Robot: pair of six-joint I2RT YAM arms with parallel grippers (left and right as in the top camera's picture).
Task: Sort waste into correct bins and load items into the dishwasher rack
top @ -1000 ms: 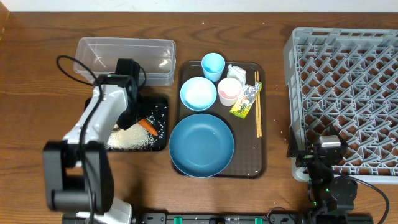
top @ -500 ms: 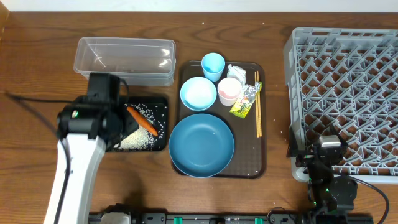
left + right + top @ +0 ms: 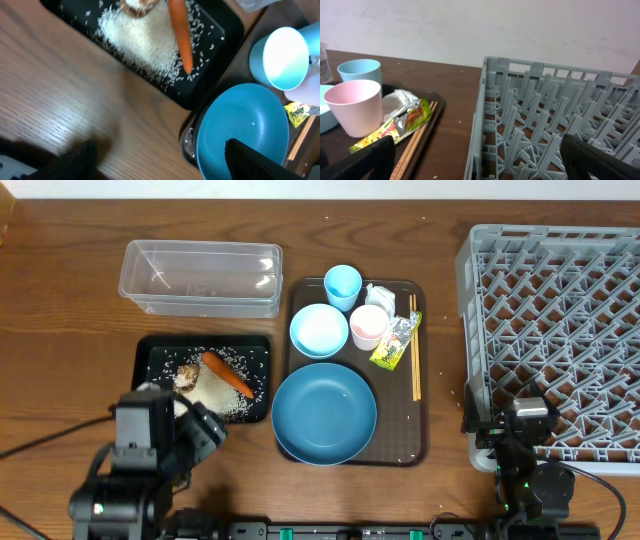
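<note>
**Operator:** Biggest thing first?

**Spotter:** The dishwasher rack is at the counter's right end. It's rigid plastic and nothing you need to lift. Your right gripper hangs at its near-left corner, fingers apart and empty.

**Operator:** And the dishes?

**Spotter:** The blue plate lies flat at the near end of the brown serving tray. It's likely hard, slick and the heaviest item, so pinch the rim and expect slip. For the light-blue bowl behind it, put one finger inside the wall. The light-blue cup and pinkish-white cup stand upright and look light. Take them the same way.

**Operator:** Small stuff?

**Spotter:** The chopsticks are thin and stiff and lie flat along the tray's right side, so they're awkward to get under. The snack wrapper touches them. It's crinkly, so pinch mid-body. The crumpled paper is soft, so squeeze it anywhere. Your left gripper hovers by the black tray, fingers apart and holding nothing.
</note>
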